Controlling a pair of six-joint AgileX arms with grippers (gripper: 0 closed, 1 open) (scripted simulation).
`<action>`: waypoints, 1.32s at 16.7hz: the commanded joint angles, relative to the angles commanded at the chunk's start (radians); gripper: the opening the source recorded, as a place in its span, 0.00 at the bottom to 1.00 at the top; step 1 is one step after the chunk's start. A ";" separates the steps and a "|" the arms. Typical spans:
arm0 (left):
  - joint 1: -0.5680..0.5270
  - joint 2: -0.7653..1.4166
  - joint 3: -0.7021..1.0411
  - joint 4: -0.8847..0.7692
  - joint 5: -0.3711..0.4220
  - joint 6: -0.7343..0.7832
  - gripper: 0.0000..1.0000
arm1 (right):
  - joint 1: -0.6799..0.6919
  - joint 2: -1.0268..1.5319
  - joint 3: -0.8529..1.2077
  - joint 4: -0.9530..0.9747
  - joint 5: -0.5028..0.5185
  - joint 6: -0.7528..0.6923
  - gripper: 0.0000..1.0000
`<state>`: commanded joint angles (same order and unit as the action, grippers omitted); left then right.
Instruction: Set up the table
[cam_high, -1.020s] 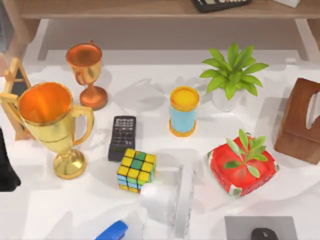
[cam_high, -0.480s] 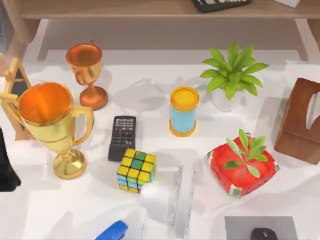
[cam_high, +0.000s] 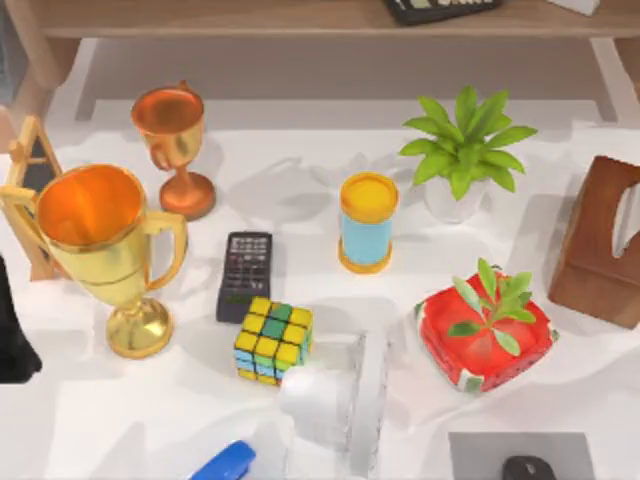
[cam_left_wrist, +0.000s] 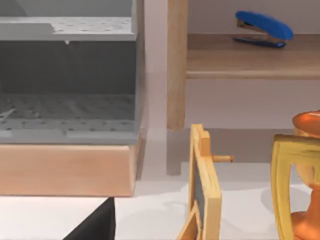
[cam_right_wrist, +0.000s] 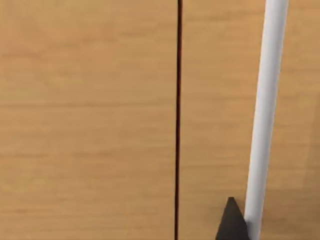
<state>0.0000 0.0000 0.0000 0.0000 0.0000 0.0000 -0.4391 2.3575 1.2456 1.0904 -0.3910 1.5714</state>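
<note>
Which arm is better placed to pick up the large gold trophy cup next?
Probably left. The left arm sits at the left edge of the white table, beside the large gold trophy cup. The right wrist view faces light wooden panelling instead.

Two trophies (cam_high: 110, 250) (cam_high: 175, 145), two plants (cam_high: 462, 150) (cam_high: 492, 300), one cube (cam_high: 272, 340).

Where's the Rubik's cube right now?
In the top view, the Rubik's cube sits on the table near the middle, just below the black remote and right of the gold trophy.
</note>
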 joint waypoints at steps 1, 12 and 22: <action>0.000 0.000 0.000 0.000 0.000 0.000 1.00 | 0.000 0.000 0.000 0.000 0.000 0.000 0.83; 0.000 0.000 0.000 0.000 0.000 0.000 1.00 | -0.009 0.017 -0.017 -0.011 0.001 -0.012 1.00; 0.000 0.000 0.000 0.000 0.000 0.000 1.00 | 0.062 -0.338 -0.179 -0.151 0.052 -0.250 1.00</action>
<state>0.0000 0.0000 0.0000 0.0000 0.0000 0.0000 -0.3769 2.0192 1.0671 0.9398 -0.3394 1.3218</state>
